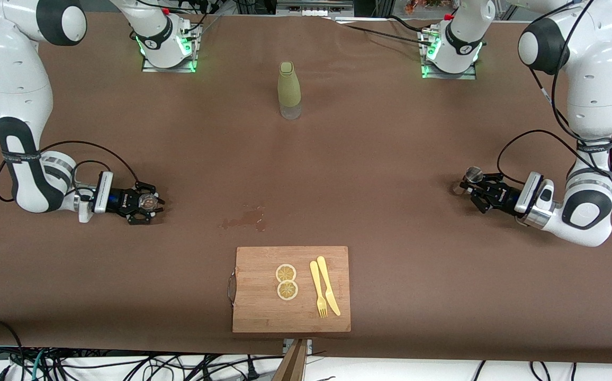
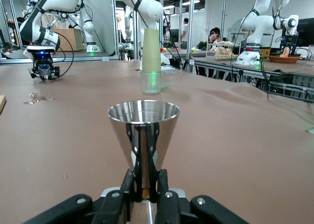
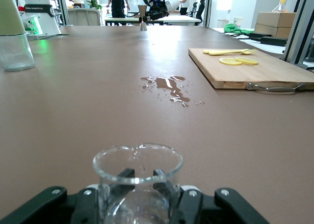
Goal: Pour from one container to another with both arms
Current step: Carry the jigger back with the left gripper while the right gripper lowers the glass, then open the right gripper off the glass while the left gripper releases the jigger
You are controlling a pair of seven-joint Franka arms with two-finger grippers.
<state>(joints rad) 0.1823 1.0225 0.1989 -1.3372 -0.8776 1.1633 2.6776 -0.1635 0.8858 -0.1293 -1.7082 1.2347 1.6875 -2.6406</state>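
**Both arms low at the table ends, each with a vessel between its fingers**

Now the left gripper (image 1: 470,191) sits low at the left arm's end of the table, with the jigger (image 1: 474,173) upright between its fingers. From the left wrist view, the jigger (image 2: 143,136) stands with its round rim up, and the two black fingers (image 2: 128,187) are drawn in against its narrow waist from either side, so they are nearly shut and clamped on it. Its upper cone rises clear above the fingertips.

At the right arm's end, the right gripper (image 1: 147,202) is also low, and the cup (image 1: 149,201) sits between its fingers. From the right wrist view, the cup (image 3: 137,177) is upright, rim up, and the fingers (image 3: 167,185) are around its narrow part below the bowl, with a gap much narrower than the rim. The jigger is held clear of the table; whether the cup rests on it or hangs just above it cannot be told.

Between the arms, a bottle (image 1: 289,90) stands upright, nearer the bases. A wet spill (image 1: 245,218) marks the cloth near the middle. Nearer the camera lies a board (image 1: 290,317) carrying two lemon slices (image 1: 286,281), a fork (image 1: 317,290) and a knife (image 1: 328,286), side by side.
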